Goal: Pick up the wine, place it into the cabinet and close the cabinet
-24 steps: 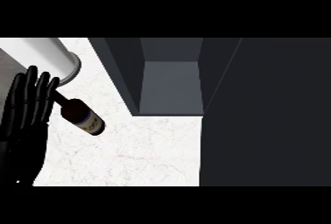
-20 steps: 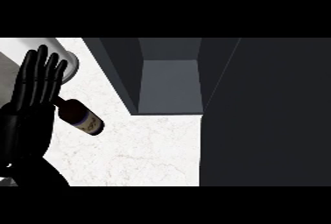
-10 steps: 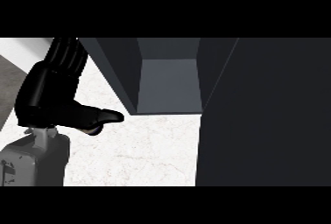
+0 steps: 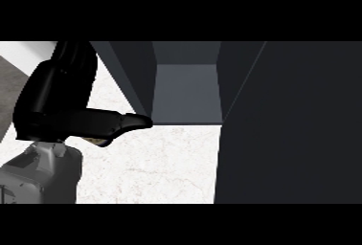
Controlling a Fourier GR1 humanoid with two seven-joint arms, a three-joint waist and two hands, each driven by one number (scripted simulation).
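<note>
Coming up from the bottom left corner is a grey forearm point(image 4: 42, 174), and on top of it sits the robot's left hand point(image 4: 60, 115), big and black. The hand lies over the wine bottle point(image 4: 97, 140) and hides almost all of it. Only a small bit of the bottle's pale label peeks out under the thumb point(image 4: 124, 122). The thumb sticks out to the right, toward the cabinet, and the fingers point(image 4: 74, 60) reach up and away along the top of the bottle. The hand looks open over the bottle, not yet gripping it. The bottle is on the left part of the white marble counter point(image 4: 163, 162), just beside the cabinet and not inside it. Next comes the cabinet point(image 4: 184, 91), dark grey, standing open, with its paler floor showing inside. To the right of that is the cabinet's door point(image 4: 290, 124), a big dark panel that fills the whole right side. The right hand does not show anywhere.
</note>
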